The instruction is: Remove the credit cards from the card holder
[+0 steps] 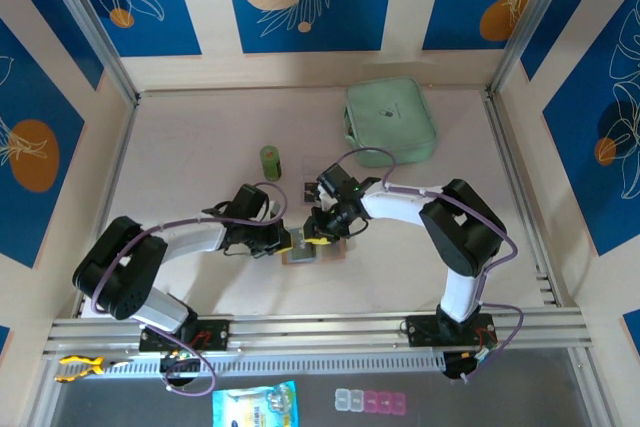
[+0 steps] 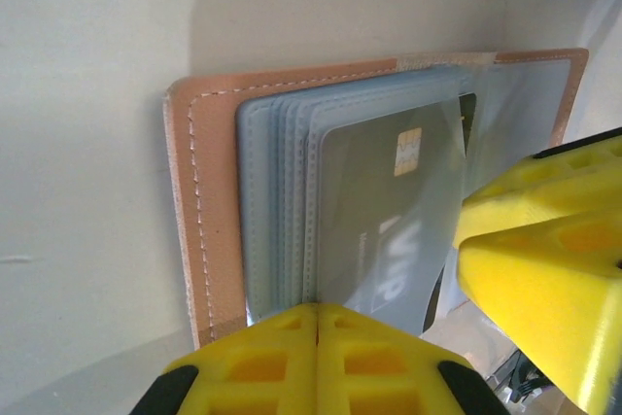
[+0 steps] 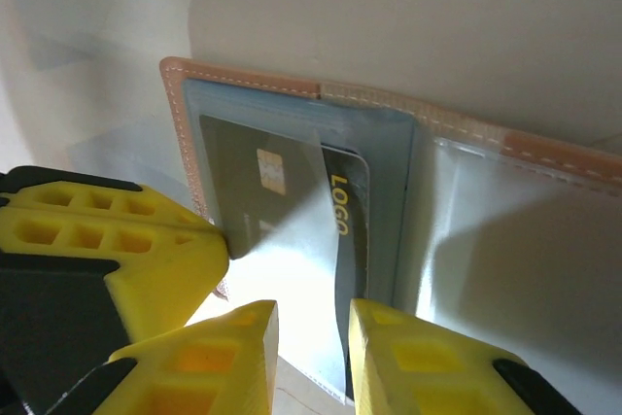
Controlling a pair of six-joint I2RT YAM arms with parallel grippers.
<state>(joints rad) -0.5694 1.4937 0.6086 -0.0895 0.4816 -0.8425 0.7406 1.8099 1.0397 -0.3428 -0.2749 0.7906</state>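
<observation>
Tan leather card holder [image 2: 209,201] lay open on the table [image 1: 200,127], left gripper [image 2: 318,313] clenched at its edge, right gripper [image 3: 313,313] parted astride a pocketed dark credit card [image 3: 352,216]; pulling might drag the clear sleeve [image 3: 292,269] or the whole holder along if that pin slipped.

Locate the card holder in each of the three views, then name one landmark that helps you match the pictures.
Top external: the card holder is small, just below picture centre.
Left wrist: the card holder spans the middle, its stitched tan edge at the left.
Right wrist: the card holder lies open across the middle, its tan edge along the top.
Landmark: the grey card with a gold chip, in both wrist views.
</observation>
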